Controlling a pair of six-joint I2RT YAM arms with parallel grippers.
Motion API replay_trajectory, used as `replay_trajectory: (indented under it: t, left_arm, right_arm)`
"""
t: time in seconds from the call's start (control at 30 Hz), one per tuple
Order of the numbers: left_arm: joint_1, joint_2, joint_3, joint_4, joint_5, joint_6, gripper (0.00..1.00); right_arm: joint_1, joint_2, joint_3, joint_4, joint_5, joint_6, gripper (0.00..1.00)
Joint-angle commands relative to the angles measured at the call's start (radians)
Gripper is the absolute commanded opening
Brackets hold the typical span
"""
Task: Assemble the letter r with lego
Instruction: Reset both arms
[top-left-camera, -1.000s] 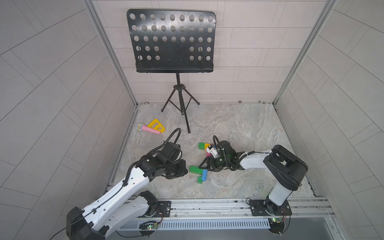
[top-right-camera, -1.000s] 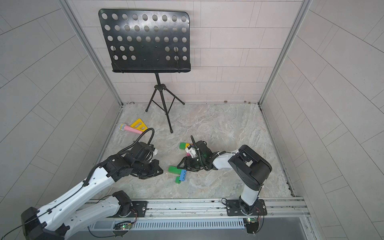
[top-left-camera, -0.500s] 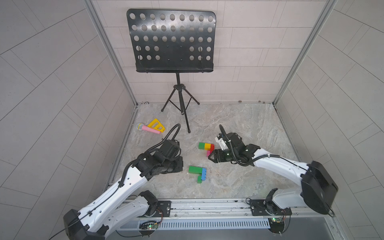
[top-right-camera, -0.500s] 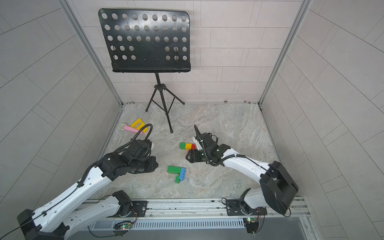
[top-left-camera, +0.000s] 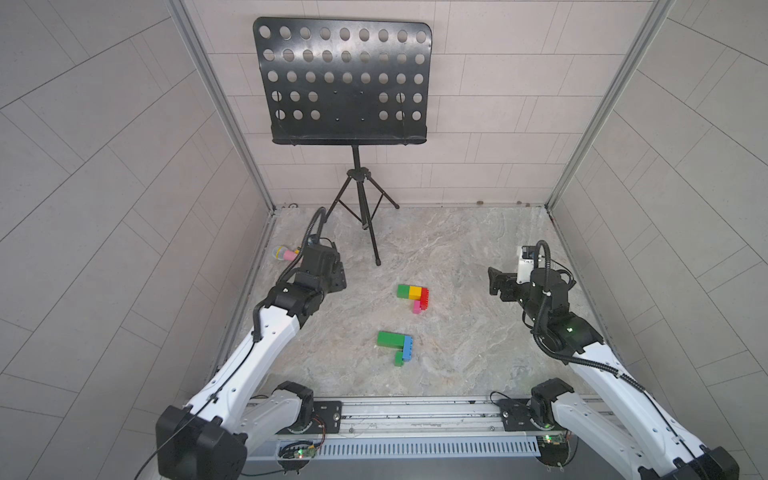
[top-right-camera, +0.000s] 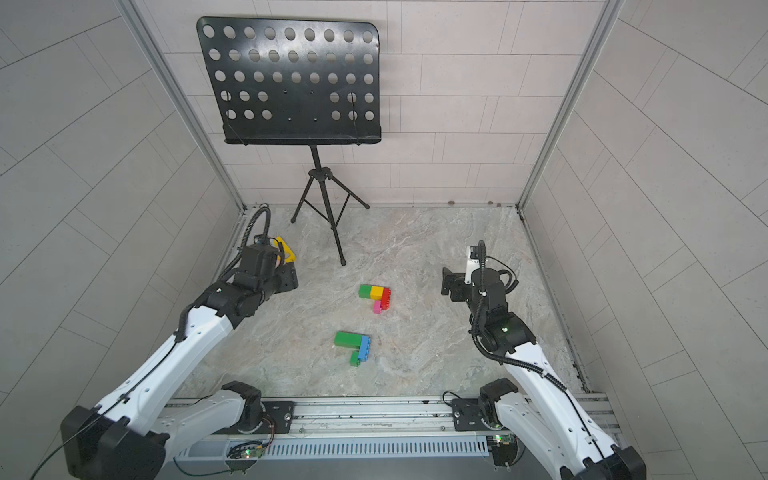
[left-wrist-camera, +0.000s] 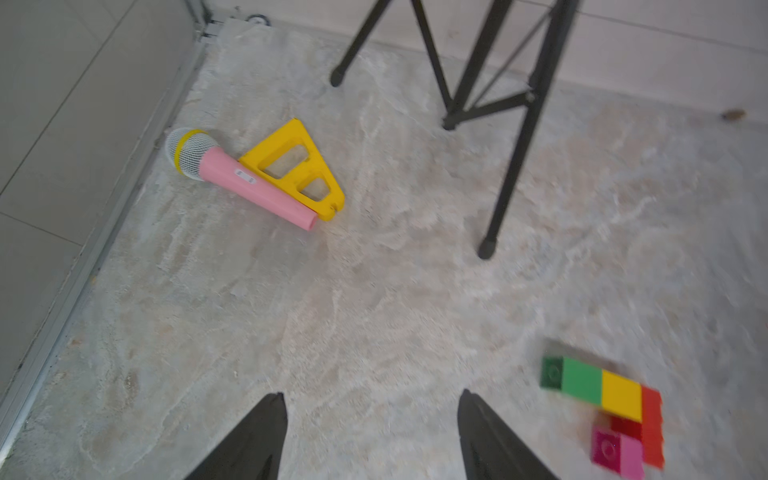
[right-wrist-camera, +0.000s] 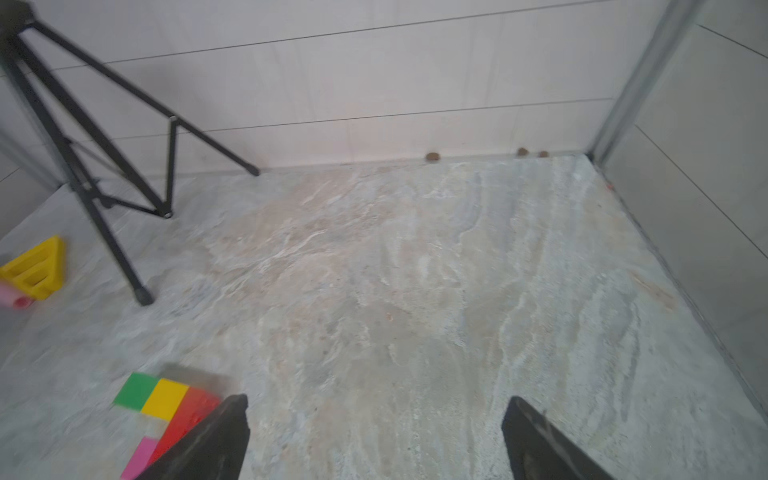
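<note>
I look onto a marbled grey floor (top-left-camera: 457, 257) boxed in by pale tiled walls (top-left-camera: 104, 166). Near its middle lie the green-yellow-red-pink lego cluster (top-left-camera: 414, 292) and, apart, the green-blue lego cluster (top-left-camera: 391, 339). My left gripper (left-wrist-camera: 370, 399) and right gripper (right-wrist-camera: 376, 401) both gape, empty.

No text, brand, number or sign could be read anywhere. The nearest thing was a small white oblong sticker (left-wrist-camera: 244, 176) on the handle of the pink plastic toy microphone (left-wrist-camera: 270, 195), which lay towards ten o'clock on the marbled floor; its print was too small to make out. Round embossed marks on the end faces of the green studded plastic brick (left-wrist-camera: 552, 372) and the pink studded plastic brick (left-wrist-camera: 606, 448) were blurred.
</note>
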Motion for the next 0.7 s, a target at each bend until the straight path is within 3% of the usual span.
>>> replay_trajectory:
  t: [0.0,0.1,0.2,0.33,0.4,0.5,0.57,0.63,0.67]
  left_arm:
    - [0.089,0.011,-0.094,0.317,0.045,0.038,0.72]
    - [0.101,-0.019,-0.270,0.672,-0.053,0.124,0.78]
    - [0.120,-0.005,-0.395,0.934,-0.140,0.174,0.85]
    - [0.140,0.100,-0.451,1.051,-0.205,0.239,0.86]
    - [0.140,0.149,-0.487,1.121,-0.215,0.250,0.86]
    - [0.143,0.161,-0.507,1.162,-0.210,0.253,0.87]
    - [0.145,0.165,-0.516,1.189,-0.197,0.280,0.87]
    - [0.146,0.167,-0.535,1.233,-0.210,0.293,0.87]
    - [0.146,0.158,-0.542,1.231,-0.216,0.292,0.87]
  right_arm:
    - [-0.109,0.068,-0.106,0.332,0.124,-0.071,1.00]
    - [-0.220,0.199,-0.113,0.394,0.056,-0.080,1.00]
    - [-0.227,0.331,-0.142,0.519,0.059,-0.120,1.00]
    - [-0.227,0.545,-0.201,0.791,0.052,-0.168,1.00]
    - [-0.225,0.580,-0.161,0.764,-0.024,-0.210,1.00]
    - [-0.227,0.792,-0.184,1.063,-0.077,-0.213,1.00]
    - [-0.227,0.717,-0.166,0.869,-0.144,-0.255,1.00]
    - [-0.225,0.770,-0.231,1.110,-0.158,-0.257,1.00]
    - [-0.223,0.735,-0.234,1.059,-0.165,-0.265,1.00]
